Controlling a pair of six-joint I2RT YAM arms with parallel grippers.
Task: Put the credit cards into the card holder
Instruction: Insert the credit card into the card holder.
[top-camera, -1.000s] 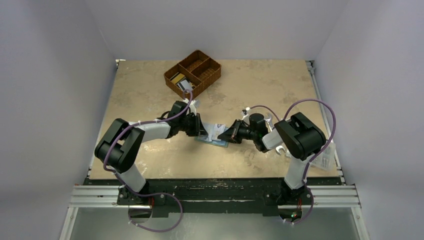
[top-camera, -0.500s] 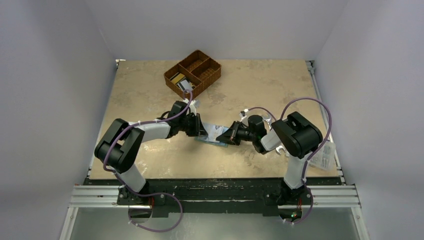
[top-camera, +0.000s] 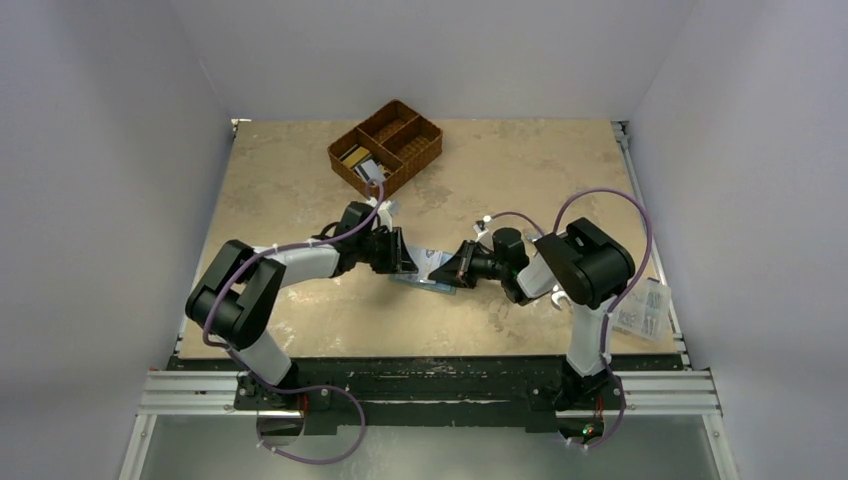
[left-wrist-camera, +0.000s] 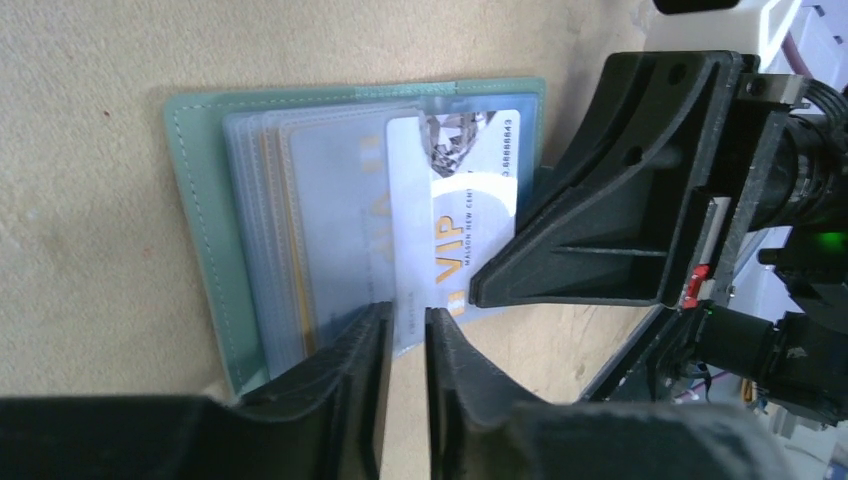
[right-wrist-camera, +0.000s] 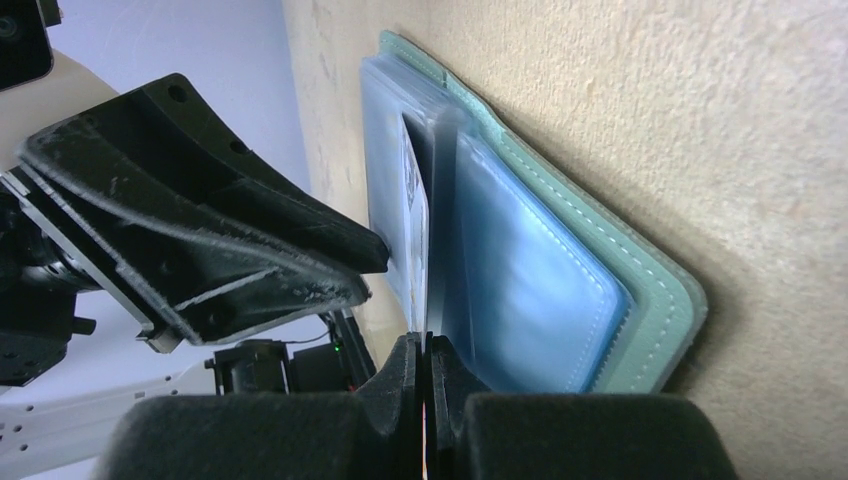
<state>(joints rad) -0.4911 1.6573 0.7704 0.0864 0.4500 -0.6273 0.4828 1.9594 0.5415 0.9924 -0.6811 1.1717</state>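
Loosening in the last second, the left gripper now stands narrowly parted at the white plastic VIP card, half-slid into the teal-green folding card holder lying mid-table. The right gripper pinches the card between its fingertips, sliding it in.

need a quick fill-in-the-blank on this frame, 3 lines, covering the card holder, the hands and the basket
1. The white card sticking partway out of the card holder is printed with the word ___.
2. The card holder lies on the table ___ the left hand and the right hand.
3. The brown basket at the far side has ___ compartments.

Missing words: VIP; between; three.
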